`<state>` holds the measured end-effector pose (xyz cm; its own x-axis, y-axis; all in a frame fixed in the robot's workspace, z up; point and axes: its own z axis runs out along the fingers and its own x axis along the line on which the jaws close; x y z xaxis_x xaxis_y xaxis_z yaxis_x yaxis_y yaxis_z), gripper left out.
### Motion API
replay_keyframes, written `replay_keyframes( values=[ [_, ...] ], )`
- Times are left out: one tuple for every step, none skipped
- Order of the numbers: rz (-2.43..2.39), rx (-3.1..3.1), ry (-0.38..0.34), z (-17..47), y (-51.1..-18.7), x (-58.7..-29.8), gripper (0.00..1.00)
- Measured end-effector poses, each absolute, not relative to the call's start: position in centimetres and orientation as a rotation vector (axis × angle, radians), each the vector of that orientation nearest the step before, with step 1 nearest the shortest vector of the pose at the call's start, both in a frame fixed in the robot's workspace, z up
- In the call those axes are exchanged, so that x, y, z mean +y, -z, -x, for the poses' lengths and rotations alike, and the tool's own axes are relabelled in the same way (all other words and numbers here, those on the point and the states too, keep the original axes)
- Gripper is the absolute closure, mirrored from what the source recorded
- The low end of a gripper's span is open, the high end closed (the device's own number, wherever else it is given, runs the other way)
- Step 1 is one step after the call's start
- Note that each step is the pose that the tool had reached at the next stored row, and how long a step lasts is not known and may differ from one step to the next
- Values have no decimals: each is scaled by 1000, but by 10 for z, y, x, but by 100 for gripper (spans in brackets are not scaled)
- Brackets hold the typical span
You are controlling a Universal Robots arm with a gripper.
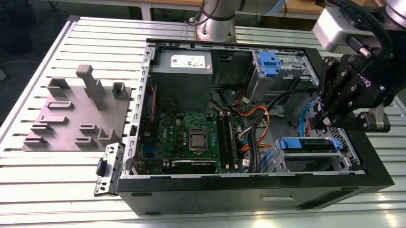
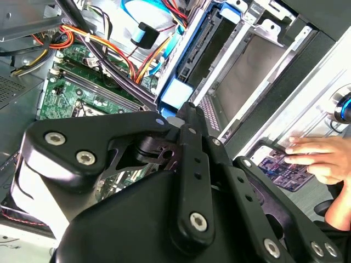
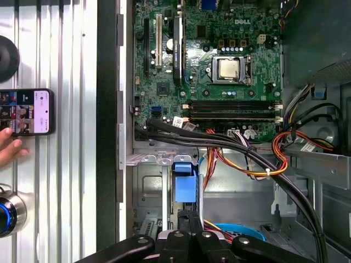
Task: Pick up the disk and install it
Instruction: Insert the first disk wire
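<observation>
Disk (image 1: 309, 144): seated in drive bay, lower right of exterior frame, inside open computer case (image 1: 254, 187). Long axis horizontal across frame; blue tab faces frame left, toward motherboard (image 1: 193, 137). Gripper (image 1: 330, 118) directly above disk; fingers closed. Case rests on slatted metal table (image 1: 57, 175). Grey fixture block (image 1: 73, 114) at frame left.

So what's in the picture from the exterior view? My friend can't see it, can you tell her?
A black robot gripper hangs over the open computer case, just above the disk with its blue tab sitting in the drive bay near the exterior view's right. The green circuit board lies in the middle, and a grey tray of blocks sits outside the case.
</observation>
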<state>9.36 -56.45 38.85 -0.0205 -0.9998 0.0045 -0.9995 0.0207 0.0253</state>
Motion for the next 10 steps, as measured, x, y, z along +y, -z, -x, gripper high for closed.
replay_keyframes(
  values=[
    [-2184, -2229, 23, -94, -389, -564, 89],
    [-2184, -2229, 23, -94, -389, -564, 89],
    [-2184, -2229, 23, -94, -389, -564, 89],
    [-2184, -2229, 23, -94, -389, -564, 89],
    [-2184, -2229, 23, -94, -389, -564, 89],
    [-2184, -2229, 23, -94, -389, -564, 89],
    [-2184, -2229, 23, -94, -389, -564, 89],
    [-2184, -2229, 23, -94, -389, -564, 89],
    [-2184, -2229, 23, -94, -389, -564, 89],
    [-2184, -2229, 23, -94, -391, -564, 89]
  ],
)
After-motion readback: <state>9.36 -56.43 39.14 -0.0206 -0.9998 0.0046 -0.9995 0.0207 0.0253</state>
